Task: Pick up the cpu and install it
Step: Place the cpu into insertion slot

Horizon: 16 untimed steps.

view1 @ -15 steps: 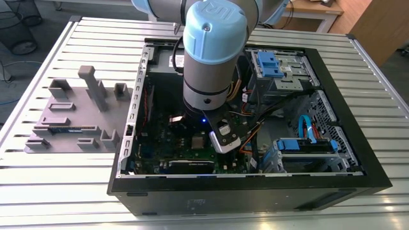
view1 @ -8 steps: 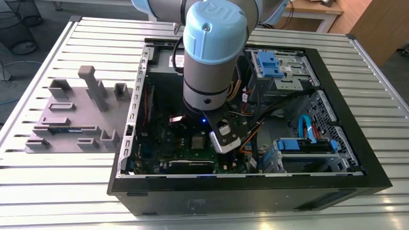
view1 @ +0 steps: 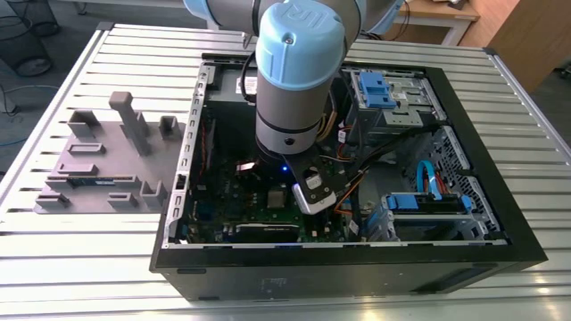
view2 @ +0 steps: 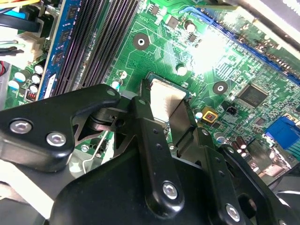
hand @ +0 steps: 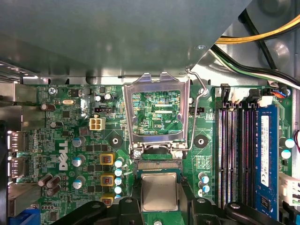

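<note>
The cpu (hand: 159,191) is a small silver square with a thin dark rim, seen in both wrist views. My gripper (hand: 159,199) is shut on the cpu (view2: 165,96), one black finger (view2: 144,119) against each side. It hangs just above the motherboard socket, where a strip of contacts (hand: 159,165) shows past the chip's edge. The metal socket frame (hand: 157,115) stands flipped open beyond the socket. In the exterior view the arm (view1: 290,100) reaches straight down into the open computer case (view1: 357,267).
Memory slots (hand: 234,150) and a blue memory module (hand: 265,154) run beside the socket. The socket lever (hand: 200,91) sticks up by the frame, and cables (hand: 262,37) cross nearby. A grey tray (view1: 107,167) lies on the table at the exterior view's left.
</note>
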Motion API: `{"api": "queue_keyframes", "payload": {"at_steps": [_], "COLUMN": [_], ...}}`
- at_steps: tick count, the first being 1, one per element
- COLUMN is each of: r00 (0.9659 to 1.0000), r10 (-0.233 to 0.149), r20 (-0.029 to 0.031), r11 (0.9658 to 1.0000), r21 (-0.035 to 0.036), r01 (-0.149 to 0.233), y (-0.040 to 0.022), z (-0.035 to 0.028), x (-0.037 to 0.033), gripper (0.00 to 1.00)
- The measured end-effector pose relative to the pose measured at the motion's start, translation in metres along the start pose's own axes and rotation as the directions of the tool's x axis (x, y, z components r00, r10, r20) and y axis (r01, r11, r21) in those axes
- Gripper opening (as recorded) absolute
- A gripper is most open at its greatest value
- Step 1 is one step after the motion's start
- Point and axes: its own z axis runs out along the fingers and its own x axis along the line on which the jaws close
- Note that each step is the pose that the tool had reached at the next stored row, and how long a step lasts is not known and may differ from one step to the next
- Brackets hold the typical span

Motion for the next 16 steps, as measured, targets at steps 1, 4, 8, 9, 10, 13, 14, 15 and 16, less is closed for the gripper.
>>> {"api": "queue_keyframes", "payload": {"at_steps": [1,4,8,9,10,13,14,15,16], "r00": [1.0,1.0,1.0,1.0,1.0,1.0,1.0,1.0,1.0], "r10": [0.0,0.0,0.0,0.0,0.0,0.0,0.0,0.0,0.0], "r20": [0.0,0.0,0.0001,0.0001,0.0,0.0,0.0001,0.0001,0.0001], "r11": [1.0,1.0,1.0,1.0,1.0,1.0,1.0,1.0,1.0], "r21": [0.0,0.0,0.0,-0.0001,0.0,0.0,0.0,-0.0001,0.0], "r01": [0.0,0.0,0.0,0.0,0.0,0.0,0.0,0.0,0.0], "y": [0.0,0.0,0.0,0.0,0.0,0.0,0.0,0.0,0.0], "z": [0.0,0.0001,0.0002,0.0002,0.0002,0.0003,0.0003,0.0003,0.0004], "x": [0.0,0.0,0.0,0.0,0.0,0.0,0.0,0.0,0.0], "gripper": [0.41,0.41,0.41,0.41,0.41,0.41,0.41,0.41,0.41]}}
